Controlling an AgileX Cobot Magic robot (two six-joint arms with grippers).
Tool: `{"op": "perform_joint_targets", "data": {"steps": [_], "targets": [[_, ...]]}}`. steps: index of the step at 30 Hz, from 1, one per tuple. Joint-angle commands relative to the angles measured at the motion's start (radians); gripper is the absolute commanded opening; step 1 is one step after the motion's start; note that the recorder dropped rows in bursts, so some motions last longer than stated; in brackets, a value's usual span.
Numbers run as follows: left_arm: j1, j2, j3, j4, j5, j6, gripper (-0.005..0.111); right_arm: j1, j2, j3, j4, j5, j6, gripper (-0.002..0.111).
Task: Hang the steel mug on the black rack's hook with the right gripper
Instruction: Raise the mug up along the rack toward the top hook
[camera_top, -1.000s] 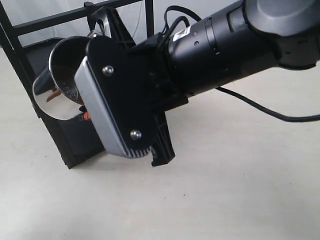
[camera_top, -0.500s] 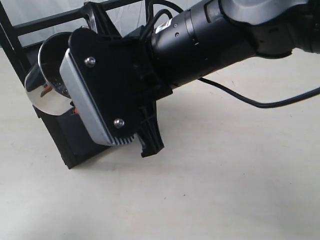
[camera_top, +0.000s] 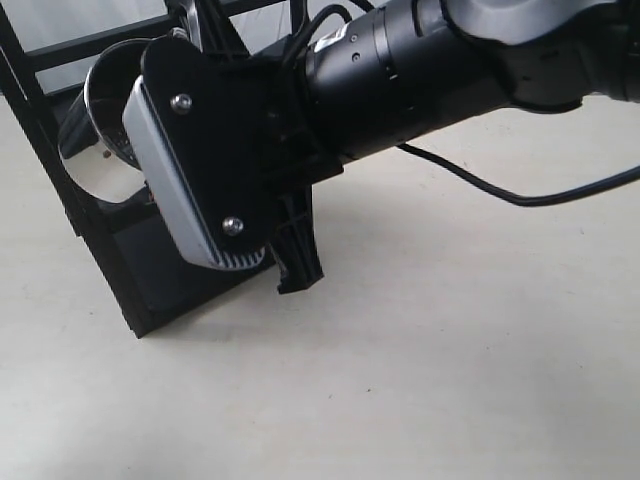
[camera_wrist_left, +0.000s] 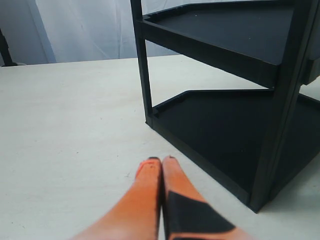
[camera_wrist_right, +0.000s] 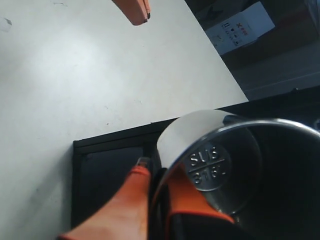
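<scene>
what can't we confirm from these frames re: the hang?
- Hook: exterior view, hidden behind the right tool and arm.
- Mug handle: hidden behind that tool in the exterior view, out of frame in the right wrist view.
- Rack top crossbar: cut off by the left wrist view's edge.

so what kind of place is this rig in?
Probably a lab test bench: bare pale tabletop, plain white backdrop, a lone black rack, and a labelled cardboard box beyond the table.
</scene>
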Motion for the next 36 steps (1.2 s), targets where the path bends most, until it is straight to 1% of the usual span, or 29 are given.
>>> {"op": "perform_joint_targets", "data": {"steps": [1,6,11,18,23,27,33,36], "targets": [[-0.002,0.004,-0.002,0.003,-0.014,-0.004,0.000,-0.005,-0.002,-0.012,0.010,-0.007,-0.003,0.000],[-0.002,0.004,-0.002,0.003,-0.014,-0.004,0.000,-0.014,0.005,-0.012,0.005,0.048,-0.003,0.000],[-0.002,0.004,-0.002,0.003,-0.014,-0.004,0.000,-0.080,0.014,-0.012,0.039,0.206,-0.003,0.000],[-0.002,0.004,-0.002,0.003,-0.014,-0.004,0.000,-0.125,0.014,-0.015,0.003,0.364,-0.003,0.000],[-0.002,0.004,-0.002,0.003,-0.014,-0.004,0.000,-0.181,0.014,-0.076,-0.019,0.635,-0.003,0.000],[-0.002,0.004,-0.002,0.003,-0.014,-0.004,0.000,-0.227,0.020,-0.078,0.015,0.635,-0.003,0.000],[-0.002,0.004,-0.002,0.003,-0.014,-0.004,0.000,-0.227,0.078,-0.092,0.034,0.635,-0.003,0.000],[-0.002,0.004,-0.002,0.003,-0.014,-0.004,0.000,-0.227,0.093,-0.120,0.080,0.635,-0.003,0.000]]}}
